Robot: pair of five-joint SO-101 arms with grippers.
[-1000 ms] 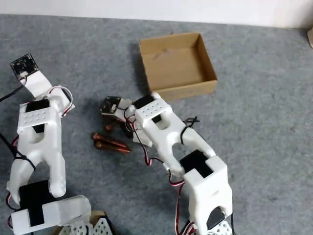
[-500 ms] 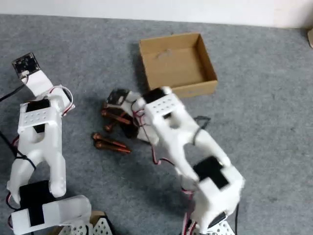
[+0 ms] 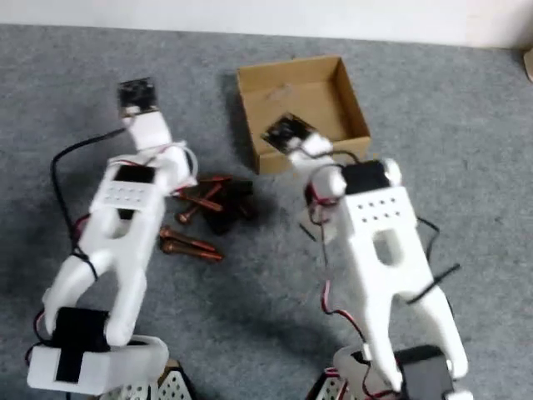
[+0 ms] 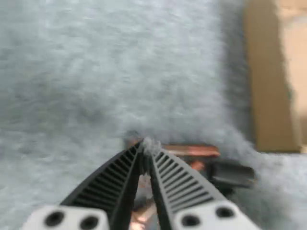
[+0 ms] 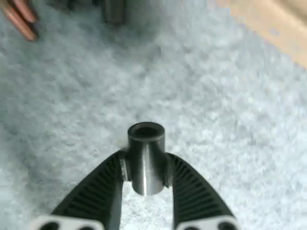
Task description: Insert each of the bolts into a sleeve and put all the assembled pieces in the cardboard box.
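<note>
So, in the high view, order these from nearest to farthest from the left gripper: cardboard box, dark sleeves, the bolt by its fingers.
From the left gripper:
1. Bolt, right at its tip.
2. Dark sleeves, just past the bolt.
3. Cardboard box, farthest, toward the back.

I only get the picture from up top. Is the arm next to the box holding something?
Observer: Yes. Its wrist view shows the right gripper shut on a dark sleeve, held upright between the fingers.
Operator: Is anything inside it?
Observer: No. The sleeve's open end faces that camera, and the hole looks empty.
Operator: What are the other arm's fingers doing?
Observer: The left gripper has its tips pressed together, with a copper bolt lying just beyond them.
</note>
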